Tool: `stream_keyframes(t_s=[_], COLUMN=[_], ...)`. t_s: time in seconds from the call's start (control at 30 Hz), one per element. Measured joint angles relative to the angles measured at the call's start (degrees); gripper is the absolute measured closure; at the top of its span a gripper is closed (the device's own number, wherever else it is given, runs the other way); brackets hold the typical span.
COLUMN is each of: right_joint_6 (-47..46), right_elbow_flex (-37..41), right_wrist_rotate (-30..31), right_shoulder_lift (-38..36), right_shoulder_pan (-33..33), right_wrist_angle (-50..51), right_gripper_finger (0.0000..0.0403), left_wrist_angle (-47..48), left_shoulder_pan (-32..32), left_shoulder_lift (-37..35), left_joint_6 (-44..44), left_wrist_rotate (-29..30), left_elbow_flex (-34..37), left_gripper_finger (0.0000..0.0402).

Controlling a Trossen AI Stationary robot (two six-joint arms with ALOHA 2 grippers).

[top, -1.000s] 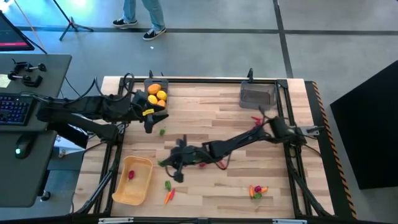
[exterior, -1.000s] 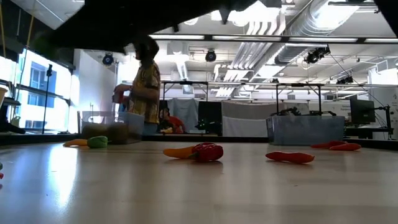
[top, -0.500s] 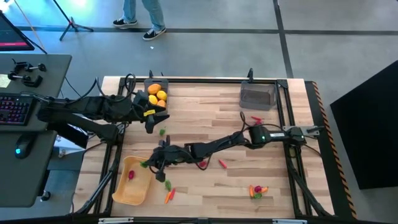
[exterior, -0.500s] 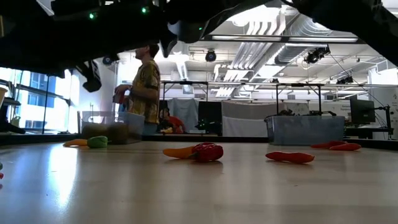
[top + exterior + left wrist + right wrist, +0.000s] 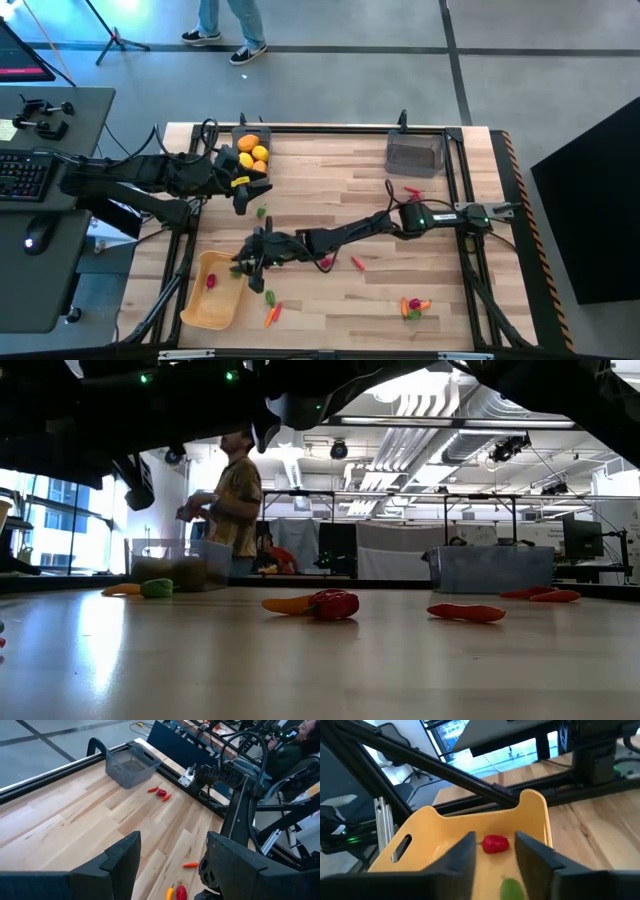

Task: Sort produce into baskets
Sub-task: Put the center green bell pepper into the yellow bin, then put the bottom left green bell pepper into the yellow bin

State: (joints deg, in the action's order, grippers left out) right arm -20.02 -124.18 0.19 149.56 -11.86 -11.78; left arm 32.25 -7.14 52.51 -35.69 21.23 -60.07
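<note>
Right arm stretched far across the tabletop (image 5: 330, 195), its right tool (image 5: 247, 264) hanging at the near edge of the tan-yellow tray (image 5: 214, 290) at the front left corner. From its wrist camera a green piece (image 5: 510, 889) shows between the two opening fingers, let go into the tray, though only the piece's top shows. Beyond it a red piece (image 5: 495, 843) lies on the tray floor.

Left arm waits at the back left, its left tool (image 5: 240, 192) beside the dark grey bin (image 5: 251, 152) loaded with yellow and orange fruits (image 5: 252, 150); its fingers stand spread apart with nothing between them.

The other dark grey bin (image 5: 414, 154) sits at the back right, red bits (image 5: 412, 193) just in front of it. Scattered on the wood: a green piece (image 5: 261, 211) near the left tool, a red chilli (image 5: 357, 263) mid-table, an orange carrot (image 5: 271, 316) and green bit (image 5: 270, 298) beside the tray, a small heap (image 5: 413, 306) front right
</note>
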Motion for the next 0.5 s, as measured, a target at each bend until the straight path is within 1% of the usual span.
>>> stream_keyframes(t_s=[0.07, 0.13, 0.2, 0.27, 0.3, 0.37, 0.43, 0.5], right_joint_6=[1.48, 3.94, 6.91, 11.18, 13.73, 17.22, 19.6, 21.81], right_elbow_flex=[-1.0, -3.45, -6.55, -10.59, -10.93, -7.28, -4.3, -0.92], right_wrist_rotate=[-0.74, -3.16, -4.22, -5.06, -5.37, -6.05, -7.25, -8.35], right_shoulder_lift=[0.0, 0.0, 0.0, 0.0, -0.59, -3.82, -6.92, -9.54], right_shoulder_pan=[0.19, 0.54, 1.1, 1.76, 2.04, 2.68, 3.35, 3.72], right_wrist_angle=[0.94, 4.3, 9.16, 17.12, 19.98, 23.6, 28.92, 33.34], right_gripper_finger=[0.024, 0.0214, 0.0201, 0.0203, 0.0209, 0.0232, 0.027, 0.0319], left_wrist_angle=[0.0, 0.02, 0.02, 0.02, 0.04, 0.04, 0.01, 0.08], left_shoulder_pan=[0.0, 0.0, 0.0, 0.0, 0.0, 0.0, 0.0, -0.02], left_shoulder_lift=[0.0, 0.0, -0.02, -0.02, -0.06, -0.38, -0.91, -1.45], left_joint_6=[0.4, 0.47, 0.75, 1.34, 1.41, 1.43, 1.45, 1.68], left_wrist_rotate=[-0.01, 0.0, 0.0, -0.02, -0.04, -0.14, -0.16, -0.15], left_elbow_flex=[0.02, 0.02, 0.02, 0.02, 0.02, 0.02, 0.02, 0.02], left_gripper_finger=[0.0188, 0.0188, 0.0188, 0.0188, 0.0188, 0.0188, 0.0188, 0.0188])
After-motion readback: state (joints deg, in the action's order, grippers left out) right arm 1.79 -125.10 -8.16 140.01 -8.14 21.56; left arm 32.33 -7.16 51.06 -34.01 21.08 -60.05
